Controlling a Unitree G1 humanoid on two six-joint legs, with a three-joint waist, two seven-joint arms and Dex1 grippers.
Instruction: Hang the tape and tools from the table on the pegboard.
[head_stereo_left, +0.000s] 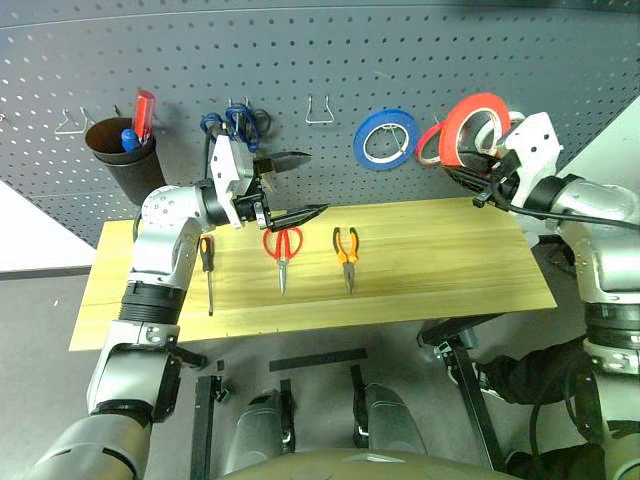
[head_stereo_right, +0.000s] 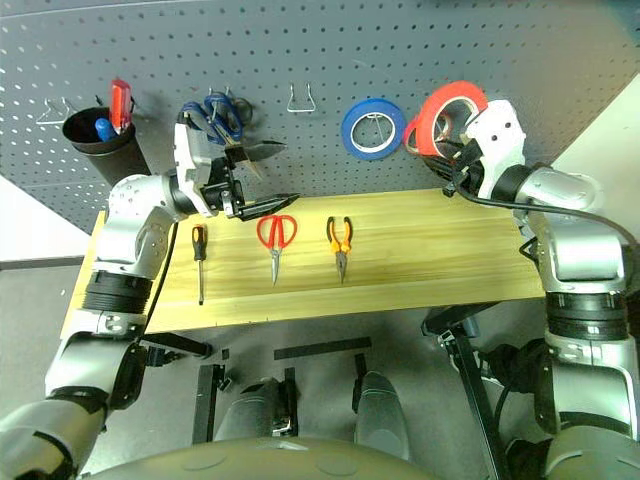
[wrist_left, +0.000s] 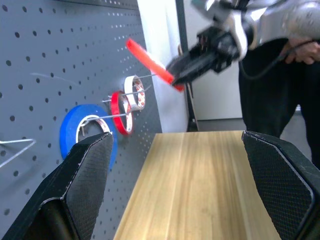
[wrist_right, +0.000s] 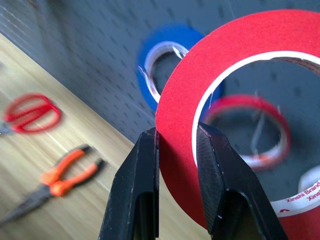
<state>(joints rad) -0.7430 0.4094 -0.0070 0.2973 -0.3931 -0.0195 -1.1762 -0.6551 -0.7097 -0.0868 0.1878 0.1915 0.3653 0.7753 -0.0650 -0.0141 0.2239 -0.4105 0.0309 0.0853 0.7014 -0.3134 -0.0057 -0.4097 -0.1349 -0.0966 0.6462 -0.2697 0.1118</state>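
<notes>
The wide, thin-walled ring of bright red tape (head_stereo_right: 452, 113) is clamped by its wall in the right gripper (wrist_right: 177, 150) and held up just in front of the dark grey perforated pegboard (head_stereo_right: 320, 60), beside the blue roll (head_stereo_right: 372, 128). The left gripper (head_stereo_right: 262, 178) is held spread and empty, farther along the pegboard.

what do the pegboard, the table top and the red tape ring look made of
Pegboard: probably painted sheet metal or hardboard, matte dark grey with even rows of punched holes. Table: light yellow wood or wood veneer, with lengthwise grain lines and a smooth, low-sheen finish. Red tape: thin matte red film, likely vinyl, wound on a white inner core.
</notes>
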